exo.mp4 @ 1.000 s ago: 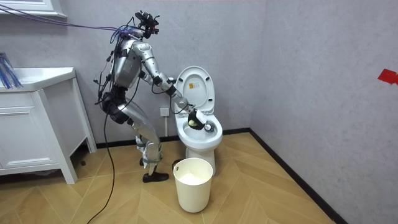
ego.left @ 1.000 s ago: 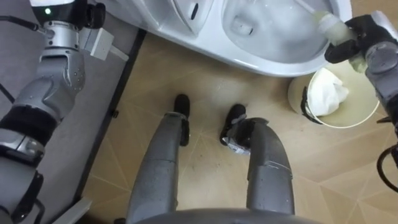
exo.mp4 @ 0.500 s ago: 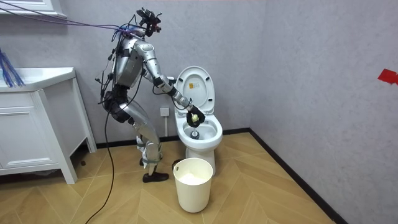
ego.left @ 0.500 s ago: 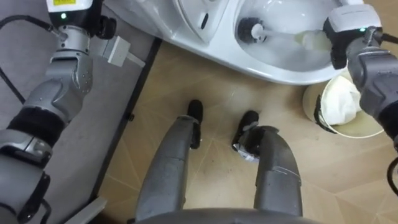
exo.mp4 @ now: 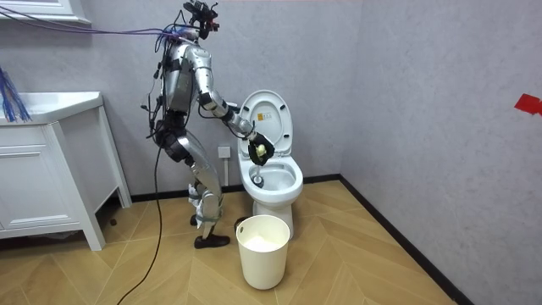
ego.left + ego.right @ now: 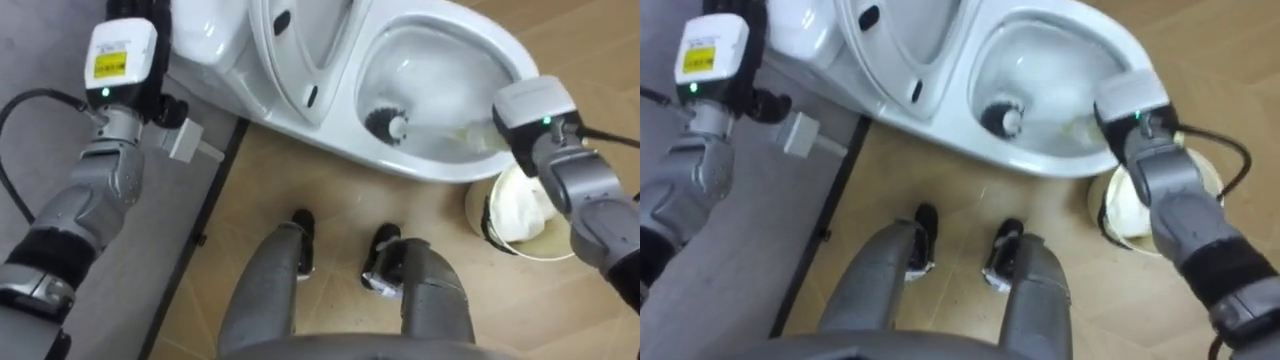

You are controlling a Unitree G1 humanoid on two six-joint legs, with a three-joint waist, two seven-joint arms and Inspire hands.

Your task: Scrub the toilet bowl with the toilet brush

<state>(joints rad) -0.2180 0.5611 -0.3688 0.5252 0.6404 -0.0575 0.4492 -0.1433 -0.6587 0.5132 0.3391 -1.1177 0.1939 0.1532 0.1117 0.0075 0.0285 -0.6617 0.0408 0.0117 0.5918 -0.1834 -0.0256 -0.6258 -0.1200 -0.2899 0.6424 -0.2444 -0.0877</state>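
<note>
The white toilet [image 6: 430, 168] stands before me with its lid [image 6: 300, 45] raised. A toilet brush lies in the bowl, its dark bristle head [image 6: 385, 122] near the bottom and its pale handle [image 6: 468, 131] running right, under my right wrist. In the room view my right hand [image 5: 259, 151] is over the bowl's rim, curled round the yellow-green handle. My left forearm rises along the left side beside the tank, and my left hand [image 6: 148, 10] runs off the top edge.
A cream waste bin [image 6: 512, 218] with a white liner stands on the wood floor right of the toilet, close to my right foot. A dark baseboard [image 6: 205, 190] borders the grey wall on the left. A white vanity cabinet [image 5: 51, 174] is behind me.
I have straightened up, so the eye views shifted. My right hand rose a little higher over the bowl, still holding the brush, whose head now shows at the bowl's bottom.
</note>
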